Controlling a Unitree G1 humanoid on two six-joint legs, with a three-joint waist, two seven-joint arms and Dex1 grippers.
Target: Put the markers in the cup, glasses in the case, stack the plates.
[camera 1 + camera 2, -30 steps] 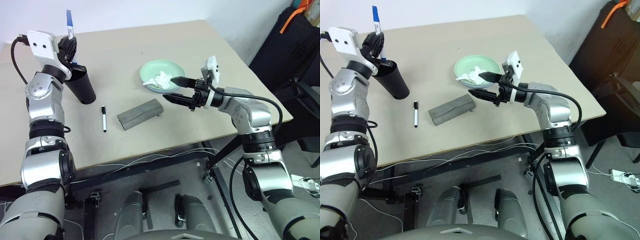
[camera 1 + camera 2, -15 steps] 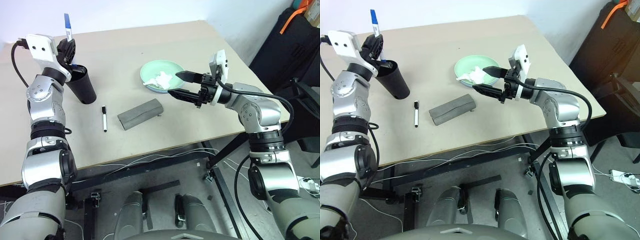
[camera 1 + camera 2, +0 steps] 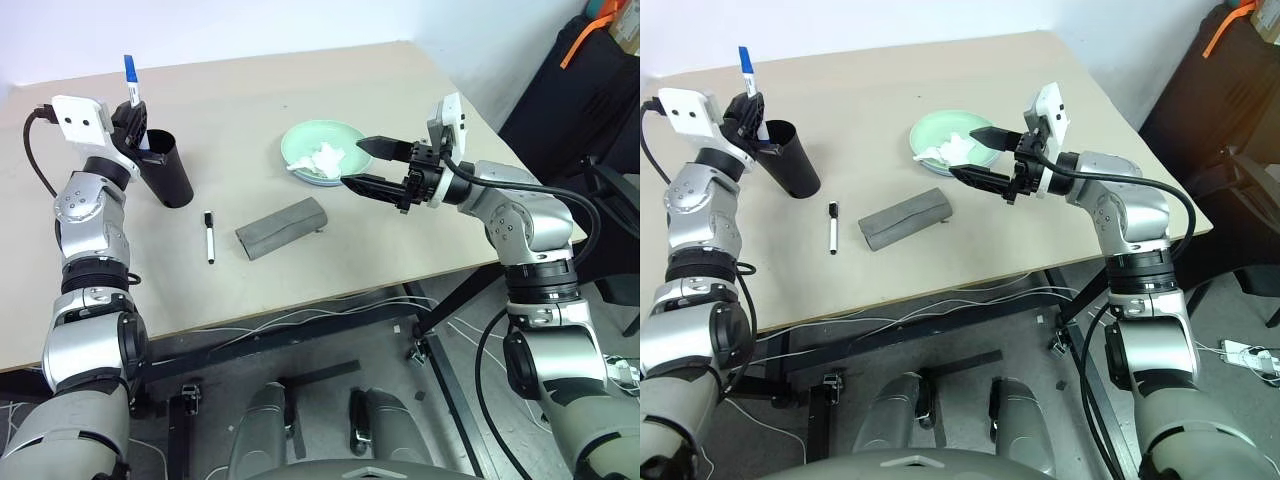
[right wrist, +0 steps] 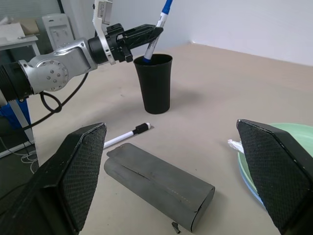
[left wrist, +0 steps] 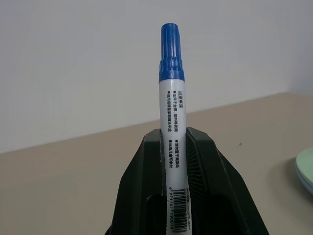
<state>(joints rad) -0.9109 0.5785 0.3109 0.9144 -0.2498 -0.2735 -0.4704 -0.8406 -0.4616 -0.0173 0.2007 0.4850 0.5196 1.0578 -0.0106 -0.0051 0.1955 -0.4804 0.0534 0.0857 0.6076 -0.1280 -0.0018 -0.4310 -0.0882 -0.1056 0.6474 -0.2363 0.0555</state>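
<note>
While the left gripper clamps the blue-capped marker (tip inside the cup), the right gripper gapes empty.

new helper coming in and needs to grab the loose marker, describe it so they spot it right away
Start at the tall black cup near the robot's left side of the tan table. Just in front of it, beside the flat grey case, a slim marker lies flat on the table. Its black cap and white barrel distinguish it from the blue-capped marker in the left gripper.

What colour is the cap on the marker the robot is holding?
Blue. The marker has a blue cap on a white barrel, clearest in the left wrist view.
</note>
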